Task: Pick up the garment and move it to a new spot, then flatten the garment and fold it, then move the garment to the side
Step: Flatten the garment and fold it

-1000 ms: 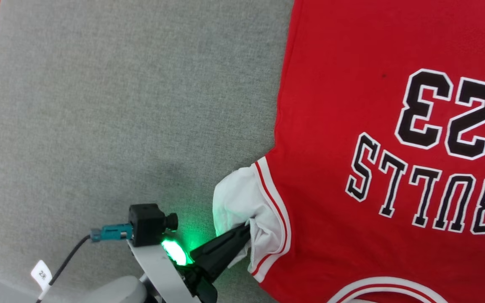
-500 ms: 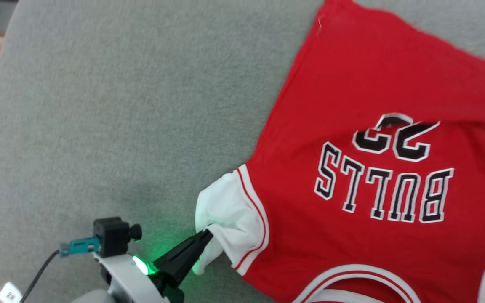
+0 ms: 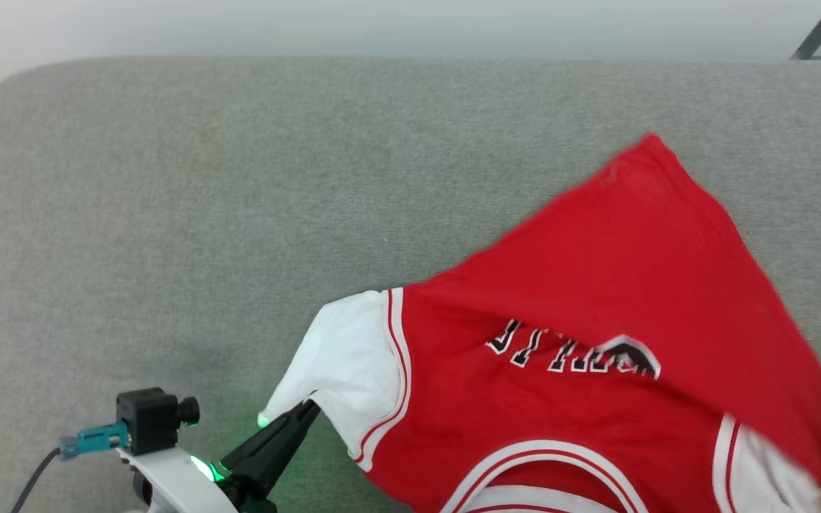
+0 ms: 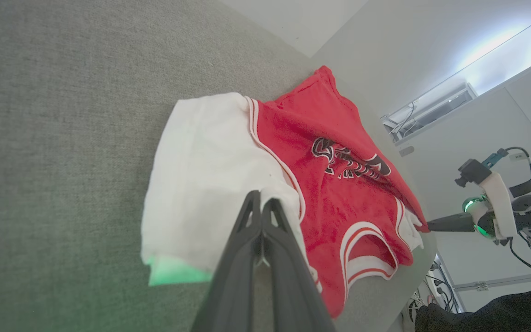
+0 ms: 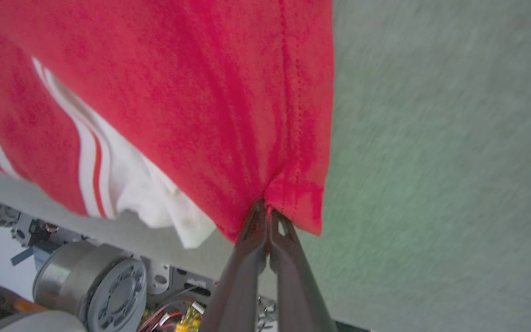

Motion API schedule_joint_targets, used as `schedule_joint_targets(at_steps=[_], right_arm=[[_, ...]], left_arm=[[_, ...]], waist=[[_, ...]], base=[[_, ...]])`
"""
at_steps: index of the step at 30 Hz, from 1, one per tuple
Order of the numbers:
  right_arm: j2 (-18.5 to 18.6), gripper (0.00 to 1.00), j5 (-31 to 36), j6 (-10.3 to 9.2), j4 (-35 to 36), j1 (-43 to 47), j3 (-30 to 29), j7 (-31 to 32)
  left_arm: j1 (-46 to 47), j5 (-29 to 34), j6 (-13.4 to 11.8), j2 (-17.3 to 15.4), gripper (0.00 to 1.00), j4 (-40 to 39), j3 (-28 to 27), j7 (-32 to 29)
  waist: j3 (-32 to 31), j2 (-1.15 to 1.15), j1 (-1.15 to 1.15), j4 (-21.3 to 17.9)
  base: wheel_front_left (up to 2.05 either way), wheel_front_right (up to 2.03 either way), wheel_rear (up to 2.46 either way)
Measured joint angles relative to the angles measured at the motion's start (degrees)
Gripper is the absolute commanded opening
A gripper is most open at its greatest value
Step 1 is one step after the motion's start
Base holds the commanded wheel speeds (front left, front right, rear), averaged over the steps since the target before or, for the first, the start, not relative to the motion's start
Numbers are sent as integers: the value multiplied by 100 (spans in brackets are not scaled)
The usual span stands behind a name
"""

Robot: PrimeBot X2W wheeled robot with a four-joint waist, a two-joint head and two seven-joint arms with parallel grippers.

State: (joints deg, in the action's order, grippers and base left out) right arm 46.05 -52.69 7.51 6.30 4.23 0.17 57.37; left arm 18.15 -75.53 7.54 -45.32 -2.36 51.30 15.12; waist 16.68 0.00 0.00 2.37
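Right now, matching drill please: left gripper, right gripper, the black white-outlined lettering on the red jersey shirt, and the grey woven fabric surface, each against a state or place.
Things:
1. left gripper
2. right gripper
3. black white-outlined lettering
4. grey woven fabric surface

States or places:
A. lies beneath the red jersey shirt
B. shut on the shirt's red edge
C. crumpled, partly hidden by a fold
D. shut on the shirt's white sleeve

Pairs: 1-D, 2-B, 3-C, 4-A.
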Motion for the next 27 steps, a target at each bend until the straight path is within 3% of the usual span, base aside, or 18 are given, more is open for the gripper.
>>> schedule_joint_targets(at_steps=[7, 15, 16, 17, 18, 19, 27], right_arm=[[-704, 0, 331, 0, 657, 1128, 33, 267], [-1193, 0, 681, 0, 666, 1243, 445, 144], [-1216, 20, 701, 0, 676, 1185, 437, 43], [-1241, 49, 701, 1, 689, 1110, 388, -46], [-1236, 96, 691, 0, 720, 1038, 347, -99], [-1218, 100, 643, 0, 789, 995, 279, -145], [-759, 100, -111, 0, 1801, 635, -733, 31]], left_arm=[[-59, 9, 0, -47, 0, -16, -82, 0], [-63, 9, 0, -43, 0, -13, -116, 0], [-63, 10, 0, -43, 0, -14, -124, 0], [-64, 12, 0, -44, 0, -18, -134, 0], [-66, 19, 0, -46, 0, -18, -141, 0], [-70, 26, 0, -46, 0, -25, -147, 0], [-90, 91, 0, -27, 0, -102, -142, 0]], waist=[[-115, 0, 0, -134], [-132, 0, 0, -184], [-134, 0, 0, -194], [-135, 0, 0, -205], [-137, 0, 0, -215], [-139, 0, 0, -223], [-104, 0, 0, -190]], base=[[0, 0, 0], [0, 0, 0], [0, 0, 0], [0, 0, 0], [0, 0, 0], [0, 0, 0], [0, 0, 0]])
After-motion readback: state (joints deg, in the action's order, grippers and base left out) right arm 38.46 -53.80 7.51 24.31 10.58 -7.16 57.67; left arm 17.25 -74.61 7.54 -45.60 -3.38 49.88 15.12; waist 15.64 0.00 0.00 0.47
